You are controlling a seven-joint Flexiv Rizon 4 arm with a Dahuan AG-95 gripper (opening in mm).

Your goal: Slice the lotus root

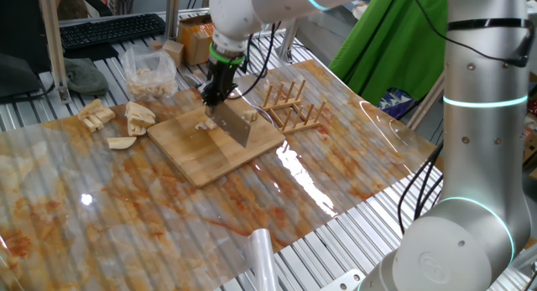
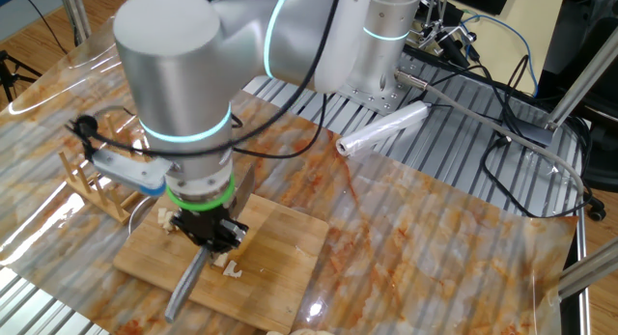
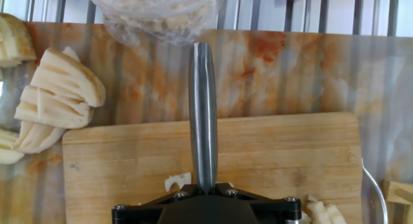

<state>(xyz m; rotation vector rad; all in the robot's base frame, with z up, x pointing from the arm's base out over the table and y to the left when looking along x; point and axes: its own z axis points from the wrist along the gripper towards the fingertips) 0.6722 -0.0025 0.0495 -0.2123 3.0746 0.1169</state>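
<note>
While your gripper [image 1: 220, 91] points straight down over the cutting board [image 1: 220, 146], you've got its fingers clamped tight on the knife [image 1: 237, 123], the steel handle [image 3: 202, 114] running away from the hand in the hand view. You can see the blade held edge-down over the wood. Lotus root pieces [image 1: 205, 123] sit on the board right beside the blade, with a small scrap [image 3: 177, 181] next to the handle. More cut chunks [image 1: 117, 119] lie off the board on the table [image 1: 336, 157], near a plastic bag [image 1: 149, 73] of root. Your wooden rack [image 1: 289, 106] stands just beyond the board's far edge.
</note>
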